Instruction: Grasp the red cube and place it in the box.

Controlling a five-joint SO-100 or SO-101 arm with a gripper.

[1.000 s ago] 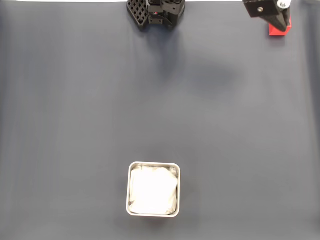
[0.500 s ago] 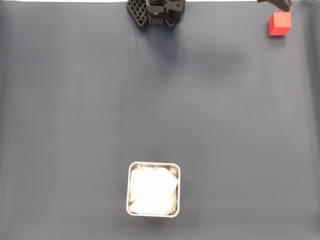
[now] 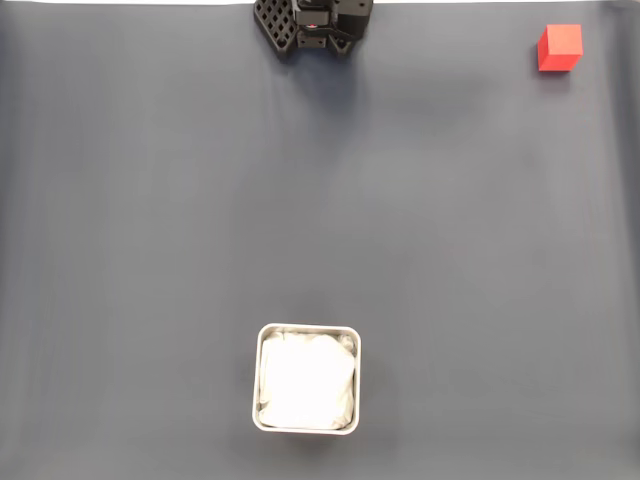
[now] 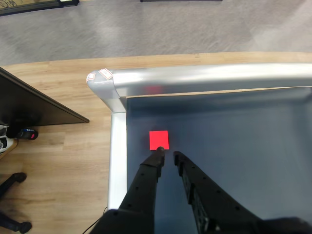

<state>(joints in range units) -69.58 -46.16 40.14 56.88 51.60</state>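
The gripper (image 4: 168,154) shows in the wrist view, coming up from the bottom edge with its 2 black fingers (image 4: 148,178) pointing up the picture. The fingers are nearly closed, with just a thin gap between the tips, and they hold nothing.

The red cube (image 4: 159,140) sits on the dark grey mat (image 4: 234,146) just past the fingertips and a little toward the left finger. I cannot tell if the left tip touches its near edge. It rests flat, with 1 plain red face up. Beyond the cube is the shiny silver rail (image 4: 204,78) at the table's edge, and a faint red glow from the cube shows on it. Left of the fingers a second rail meets the first at a rounded corner, and past that is a wooden floor.

In the fixed view the red cube (image 3: 559,47) is in the top right corner of the mat. The box (image 3: 307,378) sits well apart from it, near the bottom middle. It is a small square metal tray with white paper (image 3: 305,378) inside. The arm's black base (image 3: 312,24) is at the top edge.
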